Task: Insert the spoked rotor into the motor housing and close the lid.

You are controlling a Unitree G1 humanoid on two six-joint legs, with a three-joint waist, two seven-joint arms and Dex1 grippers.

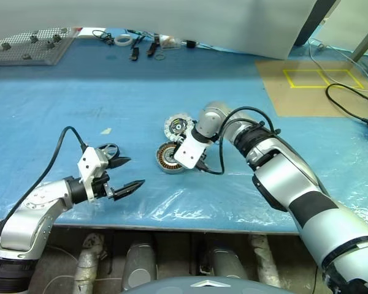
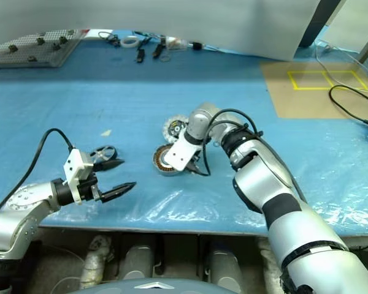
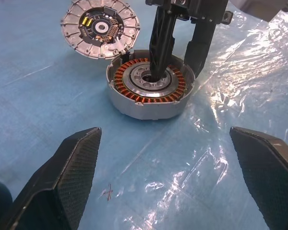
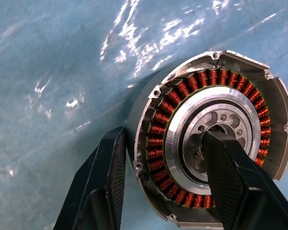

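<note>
The motor housing (image 1: 167,158) sits mid-table, a round metal ring with copper windings (image 4: 156,129) around a silvery centre hub. My right gripper (image 4: 165,136) points down over it. One finger (image 3: 159,48) stands in the open centre and the other presses the outer wall, so it is shut on the housing. The lid (image 1: 178,125), a pale segmented disc, lies just behind the housing, face up. The spoked rotor (image 1: 109,149), a small dark-rimmed wheel, lies on the blue sheet beside my left gripper (image 1: 134,173). That gripper is open, holds nothing and points toward the housing.
A grey perforated tray (image 1: 27,46) stands at the back left. A tape roll and small tools (image 1: 135,43) lie along the back. A cardboard sheet with a yellow taped square (image 1: 319,82) and a black cable (image 1: 349,101) are at the right. The table's front edge (image 1: 172,223) runs close.
</note>
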